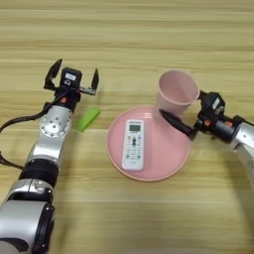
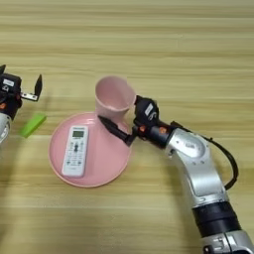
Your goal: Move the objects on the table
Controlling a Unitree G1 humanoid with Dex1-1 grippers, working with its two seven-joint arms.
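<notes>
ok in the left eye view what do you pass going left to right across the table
Left tool, open → green block → white remote lying on the pink plate → pink cup → right tool, around the cup.

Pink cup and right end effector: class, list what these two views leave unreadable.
- Whether the right end effector actually clamps the pink cup: its far finger is hidden behind the cup in both views.
- The cup's base, covered by the near finger.
- Remote control button labels: too small.

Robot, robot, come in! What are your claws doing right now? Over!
Right claw around pink cup above pink plate's edge. Left claw open, above green block. White remote on plate.
</notes>
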